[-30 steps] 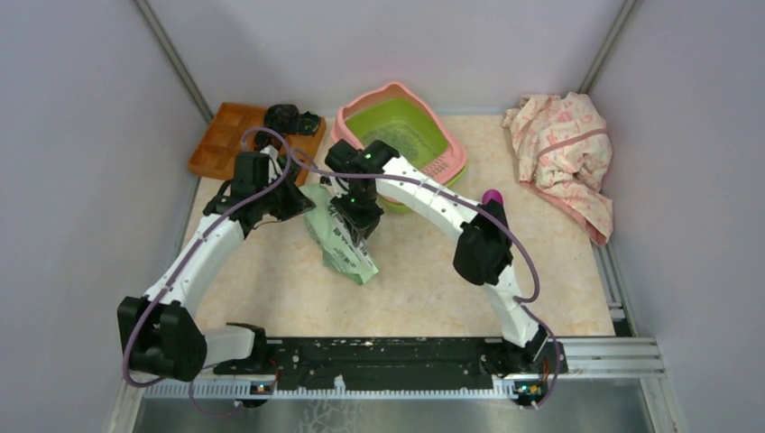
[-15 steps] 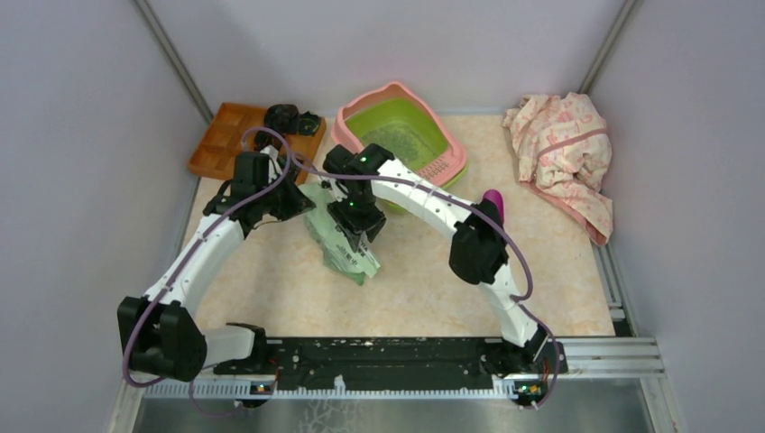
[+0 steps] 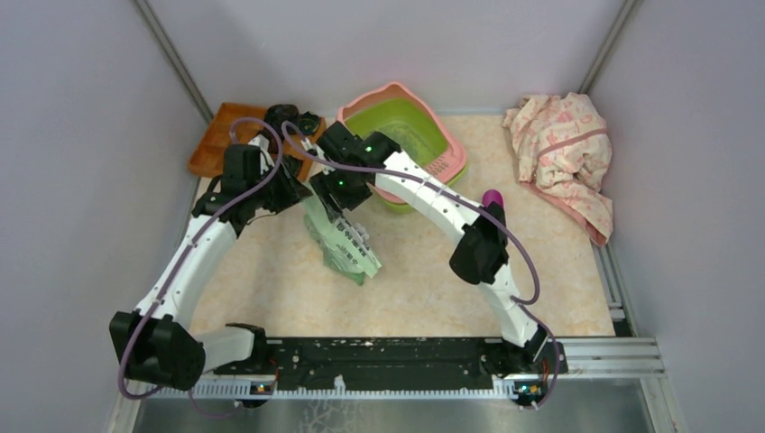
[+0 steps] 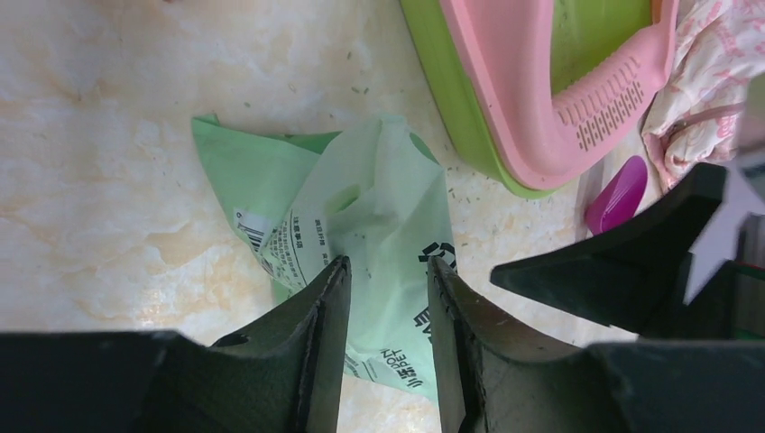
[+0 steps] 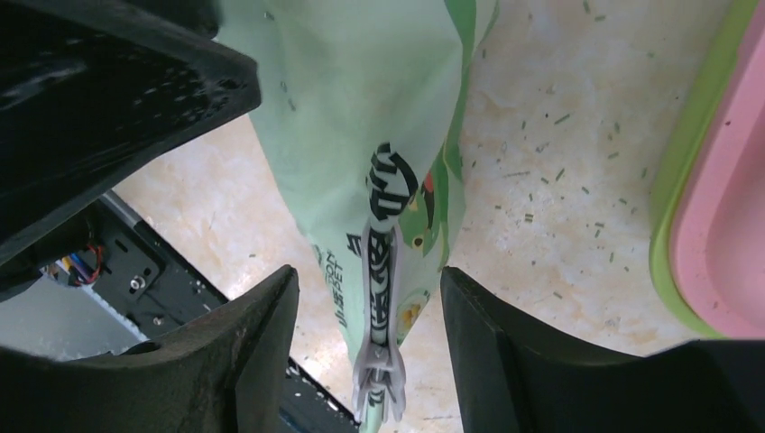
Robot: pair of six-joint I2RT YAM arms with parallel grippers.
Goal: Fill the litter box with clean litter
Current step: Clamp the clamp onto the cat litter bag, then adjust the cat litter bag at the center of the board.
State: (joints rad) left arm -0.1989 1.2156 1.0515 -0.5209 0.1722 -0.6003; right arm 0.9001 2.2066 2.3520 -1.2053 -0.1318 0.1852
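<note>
The litter box (image 3: 433, 167), a lime green basin with a pink rim, stands at the back centre. A speckled patch of litter (image 3: 417, 142) lies inside it. The pale green printed bag (image 3: 345, 242) is upright in front of the box. My left gripper (image 4: 388, 266) hangs open just above the bag (image 4: 361, 207), nothing pinched between its fingers. My right gripper (image 5: 365, 280) is open too, its fingers wide either side of the bag's white seam (image 5: 379, 271) without touching it. Loose granules (image 5: 559, 135) dot the table beside the box wall (image 5: 686, 180).
An orange-brown wooden tray (image 3: 216, 140) with black parts (image 3: 293, 117) on it sits at the back left. A pink patterned cloth (image 3: 564, 149) lies at the back right. A purple scoop (image 3: 493, 198) rests behind the right arm's elbow. Grey walls close in on three sides.
Both grippers have opened and let go of the bag, which is still upright. Both arms have risen a little, the right one also moving towards the back.
</note>
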